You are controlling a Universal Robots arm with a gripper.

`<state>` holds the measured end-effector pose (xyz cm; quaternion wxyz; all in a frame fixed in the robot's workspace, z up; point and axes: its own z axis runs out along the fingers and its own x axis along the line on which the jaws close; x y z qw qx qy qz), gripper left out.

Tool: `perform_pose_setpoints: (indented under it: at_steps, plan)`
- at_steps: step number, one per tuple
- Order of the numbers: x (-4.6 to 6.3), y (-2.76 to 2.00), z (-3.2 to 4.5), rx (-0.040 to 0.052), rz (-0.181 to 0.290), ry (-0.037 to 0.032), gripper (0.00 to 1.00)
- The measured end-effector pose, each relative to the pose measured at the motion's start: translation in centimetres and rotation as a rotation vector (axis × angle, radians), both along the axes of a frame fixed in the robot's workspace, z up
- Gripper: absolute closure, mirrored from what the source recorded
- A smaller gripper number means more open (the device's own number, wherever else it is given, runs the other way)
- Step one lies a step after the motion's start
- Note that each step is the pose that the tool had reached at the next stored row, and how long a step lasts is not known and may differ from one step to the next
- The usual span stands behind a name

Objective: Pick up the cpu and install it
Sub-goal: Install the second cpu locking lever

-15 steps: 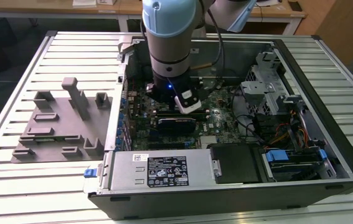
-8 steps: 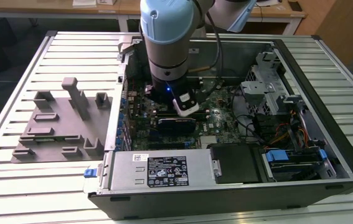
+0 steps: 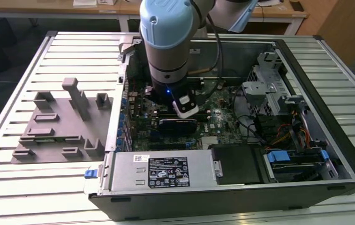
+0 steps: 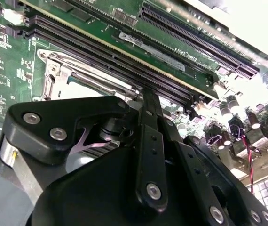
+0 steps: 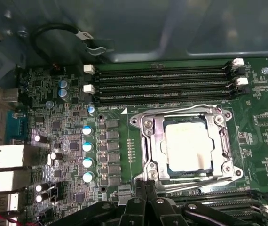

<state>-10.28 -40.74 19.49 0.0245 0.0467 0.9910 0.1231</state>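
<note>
The cpu (image 5: 187, 143), a flat square chip with a shiny silver-grey top, lies inside the socket on the green motherboard. The socket's metal bracket (image 5: 148, 141) frames it on all sides. In the first wrist view my gripper (image 5: 145, 182) hovers just off the edge of that bracket, its two thin black fingers pressed together with nothing between them. The second wrist view looks along the shut gripper (image 4: 148, 96) toward the socket bracket (image 4: 73, 75) and the memory slots. In the exterior view my gripper (image 3: 185, 108) hangs low over the motherboard inside the open computer case (image 3: 346, 154).
Long black memory slots (image 5: 162, 84) run beside the socket. A silver power supply box (image 3: 164, 171) fills the case's near side. A drive cage (image 3: 268, 77) and loose cables (image 3: 277, 133) crowd the exterior view's right. A grey fixture block (image 3: 58, 126) lies on the slatted table.
</note>
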Motion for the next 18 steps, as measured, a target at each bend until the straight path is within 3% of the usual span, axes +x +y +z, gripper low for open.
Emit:
perform_pose_setpoints:
  at_steps: [6, 14, 18]
  plan:
    - [-0.04, 0.01, -0.33, 0.0180, 0.000, -0.0001, 0.89]
    - [-0.07, 0.00, -0.50, 0.0179, 0.000, 0.0001, 0.89]
    - [-0.07, 0.01, 0.05, 0.0182, 0.000, -0.0002, 0.89]
